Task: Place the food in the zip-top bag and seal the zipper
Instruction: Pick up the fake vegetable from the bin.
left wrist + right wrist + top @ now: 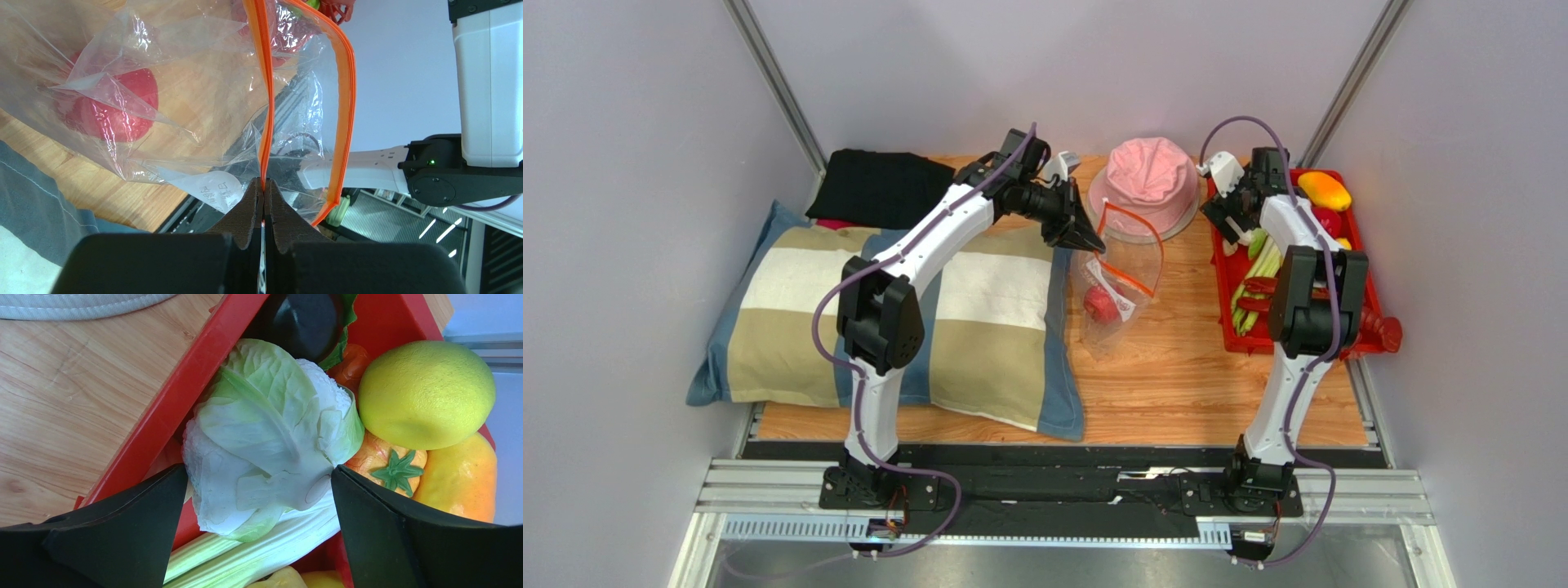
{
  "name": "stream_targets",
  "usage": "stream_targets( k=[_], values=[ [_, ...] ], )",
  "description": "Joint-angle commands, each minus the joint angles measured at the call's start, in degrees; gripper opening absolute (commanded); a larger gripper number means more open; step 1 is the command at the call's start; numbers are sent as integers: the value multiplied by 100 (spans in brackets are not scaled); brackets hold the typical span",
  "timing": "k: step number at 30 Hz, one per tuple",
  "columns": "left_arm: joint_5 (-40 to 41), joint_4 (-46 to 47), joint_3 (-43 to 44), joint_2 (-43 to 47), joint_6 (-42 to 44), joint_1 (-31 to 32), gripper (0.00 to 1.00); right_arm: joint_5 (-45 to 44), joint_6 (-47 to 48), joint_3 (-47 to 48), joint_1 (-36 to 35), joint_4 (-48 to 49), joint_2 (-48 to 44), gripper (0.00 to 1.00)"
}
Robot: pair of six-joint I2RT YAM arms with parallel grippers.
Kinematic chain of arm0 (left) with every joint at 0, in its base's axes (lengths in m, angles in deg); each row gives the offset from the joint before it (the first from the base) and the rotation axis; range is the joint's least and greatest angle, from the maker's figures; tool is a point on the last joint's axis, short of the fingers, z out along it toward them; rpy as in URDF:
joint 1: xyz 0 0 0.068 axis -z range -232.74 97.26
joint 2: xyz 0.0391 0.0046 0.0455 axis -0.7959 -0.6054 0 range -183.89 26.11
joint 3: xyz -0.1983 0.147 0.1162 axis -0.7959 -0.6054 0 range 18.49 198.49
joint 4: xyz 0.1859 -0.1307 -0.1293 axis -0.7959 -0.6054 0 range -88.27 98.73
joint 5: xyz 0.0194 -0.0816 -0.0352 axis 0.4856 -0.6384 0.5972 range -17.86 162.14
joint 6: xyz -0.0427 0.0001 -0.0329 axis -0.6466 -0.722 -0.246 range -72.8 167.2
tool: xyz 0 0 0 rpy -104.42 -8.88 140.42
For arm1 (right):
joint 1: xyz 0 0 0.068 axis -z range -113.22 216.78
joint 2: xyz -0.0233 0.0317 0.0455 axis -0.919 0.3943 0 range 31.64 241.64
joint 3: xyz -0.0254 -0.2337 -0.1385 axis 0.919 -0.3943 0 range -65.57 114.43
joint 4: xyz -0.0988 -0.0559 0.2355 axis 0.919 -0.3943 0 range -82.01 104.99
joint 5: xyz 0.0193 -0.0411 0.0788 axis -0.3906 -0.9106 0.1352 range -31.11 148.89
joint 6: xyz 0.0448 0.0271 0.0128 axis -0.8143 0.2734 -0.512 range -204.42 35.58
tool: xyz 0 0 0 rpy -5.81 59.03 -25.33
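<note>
One zip-top bag (pixel 1122 276) stands at frame centre with one red food piece (pixel 1102 306) inside. The left gripper (pixel 264 184) is clamped on its zipper (pixel 265 92), whose two orange strips bow apart. The right gripper (pixel 259 470), spread wide, flanks one cauliflower (pixel 270 416) at the left wall of the red tray (pixel 184 398), beside one lemon (pixel 426 395). Bare surface (pixel 1173 380) lies lower centre, between the pillow (pixel 989 294) and the tray.
</note>
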Motion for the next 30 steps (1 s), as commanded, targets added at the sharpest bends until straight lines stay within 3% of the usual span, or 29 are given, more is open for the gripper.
stream_targets(
  k=[1,8,11,12,15,16,17,24,26,30],
  values=[
    [-88,54,164,-20,11,-53,0,-19,391,-47,-74,431,68,92],
    [-105,63,164,-55,2,-80,0,-63,524,-171,-162,379,183,92],
    [-114,72,164,-73,-15,-97,0,-98,524,-92,-162,203,262,85],
    [-123,63,155,-81,-16,-97,0,-98,515,-74,-162,142,288,81],
    [-132,63,164,-99,-42,-106,0,-63,427,-65,-162,-52,244,57],
    [-141,71,181,-108,-16,-106,0,-63,392,-109,-162,-104,183,44],
    [-141,72,182,-108,-24,-106,0,-63,357,-135,-162,-131,139,39],
    [-158,63,173,-90,-16,-106,0,33,208,-391,-154,-342,-414,14],
    [-149,54,164,-73,11,-106,0,60,137,-347,-110,-509,-581,1],
    [-9,-25,182,-20,107,-106,0,314,-73,-75,13,-913,-863,0]
  ],
)
